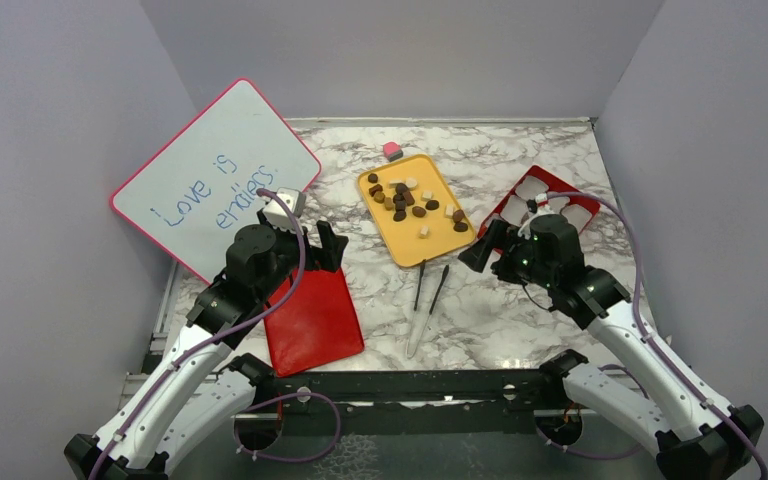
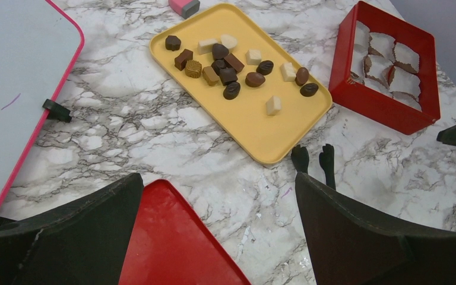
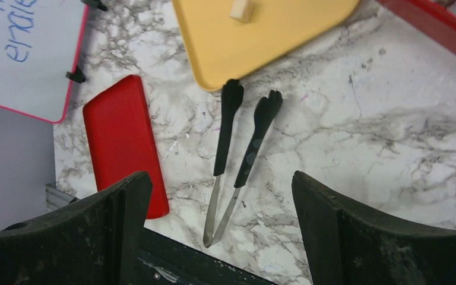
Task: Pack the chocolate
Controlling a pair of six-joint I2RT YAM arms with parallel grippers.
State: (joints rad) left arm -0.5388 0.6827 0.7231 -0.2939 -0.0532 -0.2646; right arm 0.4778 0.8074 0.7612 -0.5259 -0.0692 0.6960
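Yellow tray (image 1: 412, 245) taken as reference; it sits mid-desk (image 1: 520, 310) on grey-veined marble.

- The chocolate (image 2: 225, 62): every piece lies on the tray, bunched toward its far half. Dark, mid-brown and cream pieces are mixed, and several touch. One cream block (image 2: 273, 105) lies apart, nearer the tray's middle.
- Red box (image 2: 380, 110): right of the tray and close to its right edge, but not touching. White paper cups (image 2: 404, 56) are inside.
- Tongs (image 3: 221, 142): flat on the desk just off the tray's near corner. The black tips point at the tray with the arms splayed.
- Red lid (image 1: 315, 315): left of the tray and nearer to me, lying flat.
- Whiteboard (image 1: 215, 170): left of the tray, tilted against the wall, with blue handwriting.
- Pink cube (image 1: 392, 150): just beyond the tray's far corner.
- My left pincer (image 2: 218, 178): hovers left of the tray's near end, over the far end of the red lid. The fingers are spread wide with nothing between them.
- My right pincer (image 3: 219, 175): right of the tray's near corner, above the tongs. The fingers are wide apart and grip nothing.
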